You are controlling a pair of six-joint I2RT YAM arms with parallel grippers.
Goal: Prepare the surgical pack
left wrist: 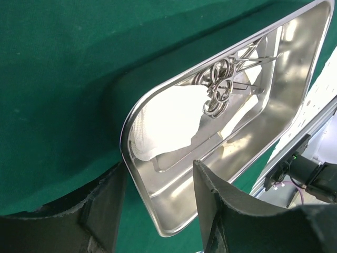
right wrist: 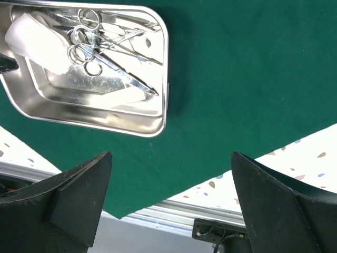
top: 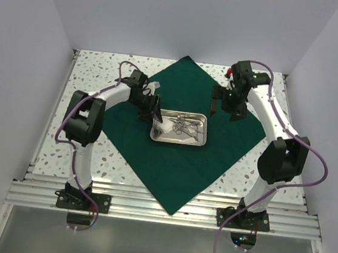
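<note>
The left gripper [left wrist: 158,176] is open, with a finger on each side of the metal tray [left wrist: 287,105] rim. The right gripper [right wrist: 171,158] is wide open above the green cloth [right wrist: 242,74], with the metal tray to the left of it.

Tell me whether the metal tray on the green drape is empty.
No: the metal tray holds steel scissor-like instruments lying on white gauze.

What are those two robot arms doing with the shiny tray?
They are getting a doctor's kit ready. A metal tray with scissors and white gauze sits on a green cloth. The left gripper stands open astride the tray's edge. The right gripper hangs wide open over the cloth beside the tray, holding nothing.
</note>
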